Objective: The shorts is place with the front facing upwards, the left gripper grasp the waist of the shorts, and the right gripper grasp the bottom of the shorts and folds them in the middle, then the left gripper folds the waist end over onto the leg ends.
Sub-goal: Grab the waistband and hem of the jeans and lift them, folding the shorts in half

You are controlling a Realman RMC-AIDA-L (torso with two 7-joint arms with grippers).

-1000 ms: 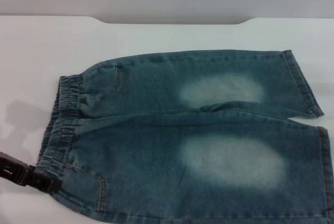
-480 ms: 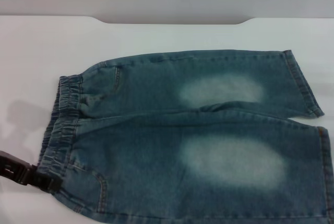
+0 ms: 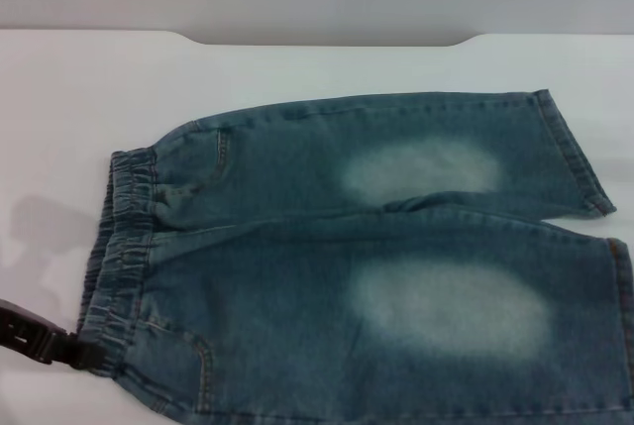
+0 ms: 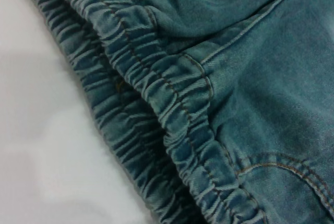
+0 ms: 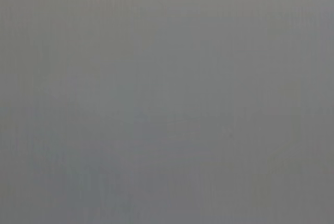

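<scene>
Head view: high, facing forward and down over the white surface (image 3: pixel 79 98), taking in most of the shorts (image 3: pixel 376 257). Left wrist view: very near the waist of the shorts (image 4: pixel 172 114), a part both views share. Right wrist view: featureless grey only.

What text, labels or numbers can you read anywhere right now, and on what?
None. The shorts show only plain denim, stitching and two pale patches; no print or tag is visible.
The waistband bears no label.
The left gripper at the waistband carries no legible marking.
The right wrist view shows plain grey.
</scene>
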